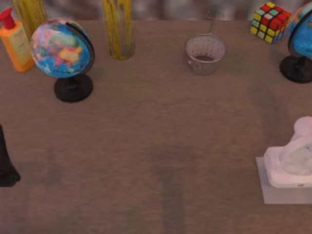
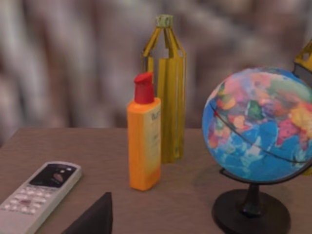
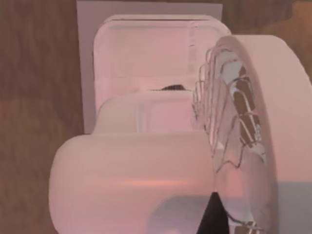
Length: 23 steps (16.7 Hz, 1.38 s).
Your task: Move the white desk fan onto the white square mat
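Risk for you lies at the near-right counter edge: the white desk fan (image 1: 292,163) sits on the white square mat (image 1: 273,195), base inside its left edge. Right tool: you cannot tell its state; a snagged withdrawal could tip it. Grille faces right, axis left-right. Left tool (image 1: 6,163) parked left.

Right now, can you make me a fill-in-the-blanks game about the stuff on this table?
1. The white desk fan stands on the white square ____.
2. The cap on the orange bottle is ____.
3. In the top view, the wire-mesh strainer sits between the yellow bottle and the colourful puzzle ____.
4. Each globe stands on a round ____ base.

Missing words: mat; red; cube; black
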Each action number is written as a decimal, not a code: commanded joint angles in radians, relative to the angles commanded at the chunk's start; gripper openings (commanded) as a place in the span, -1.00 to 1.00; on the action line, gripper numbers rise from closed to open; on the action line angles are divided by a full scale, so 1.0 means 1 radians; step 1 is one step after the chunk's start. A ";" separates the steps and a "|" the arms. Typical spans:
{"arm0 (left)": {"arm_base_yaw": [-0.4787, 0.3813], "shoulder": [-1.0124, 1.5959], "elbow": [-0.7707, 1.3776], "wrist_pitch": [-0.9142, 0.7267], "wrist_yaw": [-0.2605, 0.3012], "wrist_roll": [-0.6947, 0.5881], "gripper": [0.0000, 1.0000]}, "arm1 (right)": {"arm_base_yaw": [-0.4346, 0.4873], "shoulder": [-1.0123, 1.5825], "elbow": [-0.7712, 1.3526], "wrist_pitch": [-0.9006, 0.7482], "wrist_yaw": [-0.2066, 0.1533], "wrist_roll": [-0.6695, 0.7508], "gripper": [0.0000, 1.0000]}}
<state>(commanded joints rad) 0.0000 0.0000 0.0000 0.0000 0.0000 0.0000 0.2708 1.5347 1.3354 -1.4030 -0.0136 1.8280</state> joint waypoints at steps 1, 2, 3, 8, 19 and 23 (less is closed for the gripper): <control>0.000 0.000 0.000 0.000 0.000 0.000 1.00 | 0.000 0.000 0.000 0.000 0.000 0.000 -1.00; 0.000 0.000 0.000 0.000 0.000 0.000 1.00 | 0.005 0.004 0.002 -0.002 0.000 0.000 -1.00; 0.000 0.000 0.000 0.000 0.000 0.000 1.00 | 0.004 0.004 -0.001 0.002 0.001 0.000 -1.00; 0.000 0.000 0.000 0.000 0.000 0.000 1.00 | 0.003 0.013 -0.102 0.116 0.000 0.004 -1.00; 0.000 0.000 0.000 0.000 0.000 0.000 1.00 | 0.004 0.015 -0.123 0.138 0.000 0.004 -0.10; 0.000 0.000 0.000 0.000 0.000 0.000 1.00 | 0.004 0.015 -0.123 0.138 0.000 0.004 0.51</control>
<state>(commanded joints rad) 0.0000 0.0000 0.0000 0.0000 0.0000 0.0000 0.2746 1.5497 1.2121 -1.2646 -0.0137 1.8320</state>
